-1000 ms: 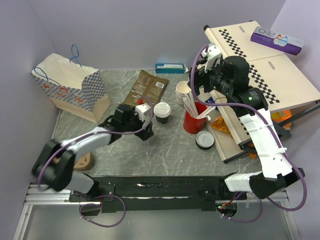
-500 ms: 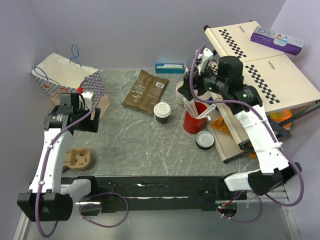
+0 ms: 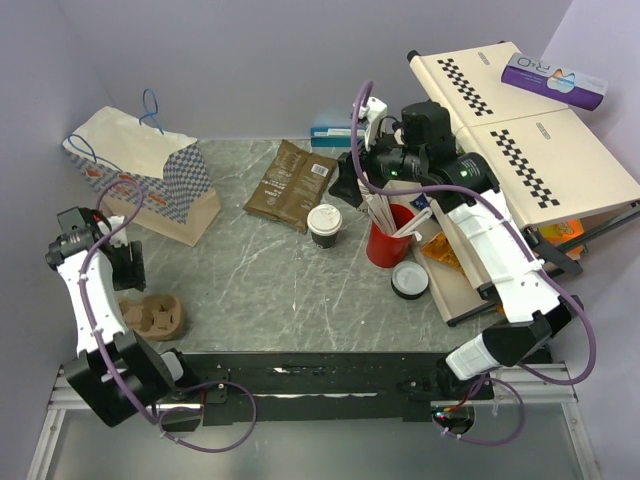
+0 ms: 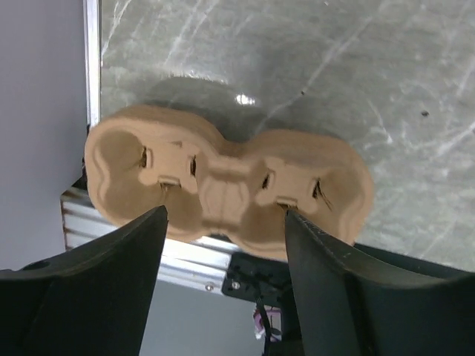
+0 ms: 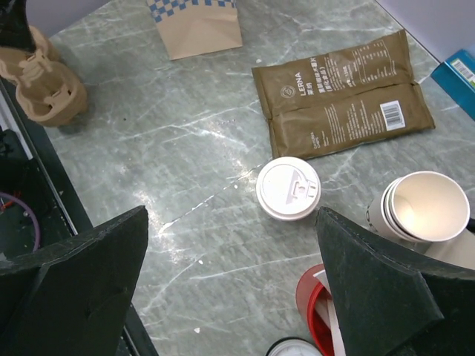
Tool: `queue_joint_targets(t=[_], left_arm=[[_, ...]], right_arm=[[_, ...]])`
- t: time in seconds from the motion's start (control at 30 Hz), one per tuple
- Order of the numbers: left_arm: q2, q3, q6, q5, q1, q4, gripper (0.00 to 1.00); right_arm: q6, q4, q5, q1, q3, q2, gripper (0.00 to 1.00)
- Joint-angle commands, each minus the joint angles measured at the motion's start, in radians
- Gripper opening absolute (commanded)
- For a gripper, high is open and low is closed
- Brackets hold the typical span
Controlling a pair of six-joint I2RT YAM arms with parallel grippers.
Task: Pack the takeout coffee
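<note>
Both sets of jaws stand wide open and empty. My right gripper (image 5: 231,222) hangs above the takeout coffee (image 5: 289,188), which stands upright, lid on, mid-table, just beside the coffee pouch (image 5: 338,93) and near the red cup (image 3: 385,243). My left gripper (image 4: 226,222) hovers over the pulp cup carrier (image 4: 223,182), well apart at the left near the paper bag (image 3: 150,180). I judge nothing packed yet: grasp, carry and seating remain.

- Plain lavender panels form the back wall (image 3: 300,60) and left wall (image 3: 25,200).
- Grey marble-pattern table top (image 3: 300,290) with pale veins; one small glare spot (image 4: 243,99).
- Near edge: black strip (image 3: 300,372), then aluminium rail (image 3: 300,402).
- Far right: cream panel (image 3: 560,150) with black checker bands, tilted.
- Light even, shadows soft.
</note>
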State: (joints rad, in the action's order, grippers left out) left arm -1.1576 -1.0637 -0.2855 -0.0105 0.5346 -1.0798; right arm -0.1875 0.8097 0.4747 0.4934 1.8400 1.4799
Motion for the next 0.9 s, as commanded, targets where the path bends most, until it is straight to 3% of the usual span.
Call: queue_joint_targets(t=[0.0,0.13,0.33,0.43,0.53,0.57,0.63,0.67,0.87], left_arm=[[-0.051,0.008,-0.046,-0.082,0.054,0.073,0.67],[-0.111,-0.008,-0.057,-0.115,0.088,0.046,0.57],[-0.105,0.001,-0.121,-0.173,0.096,0.018,0.65],[-0.062,0.013,-0.283,-0.192,0.094,-0.008,0.69],[-0.031,-0.005,-0.617,-0.293,0.094,-0.159,0.7],[-0.019,-0.005,-0.808,-0.305,0.094,-0.207,0.72],[-0.016,-0.001,-0.921,-0.307,0.094,-0.244,0.71],[-0.031,-0.01,-1.064,-0.309,0.094,-0.271,0.71],[-0.102,-0.056,-1.393,-0.203,0.094,-0.295,0.67]], right_arm=[[-0.012,0.06,-0.004,0.014,0.079,0.031,0.99],[-0.026,0.059,-0.031,0.024,0.079,0.031,0.99],[-0.035,0.046,-0.065,0.025,0.047,0.011,0.99],[-0.035,0.045,-0.065,0.025,0.031,0.003,0.99],[-0.03,0.045,-0.053,0.024,0.024,0.005,0.99],[-0.029,0.045,-0.048,0.027,0.021,0.005,0.99],[-0.02,0.043,-0.032,0.025,0.024,0.011,0.99],[-0.018,0.045,-0.025,0.025,0.027,0.02,0.99],[-0.021,0.051,-0.047,0.033,0.042,0.014,0.99]])
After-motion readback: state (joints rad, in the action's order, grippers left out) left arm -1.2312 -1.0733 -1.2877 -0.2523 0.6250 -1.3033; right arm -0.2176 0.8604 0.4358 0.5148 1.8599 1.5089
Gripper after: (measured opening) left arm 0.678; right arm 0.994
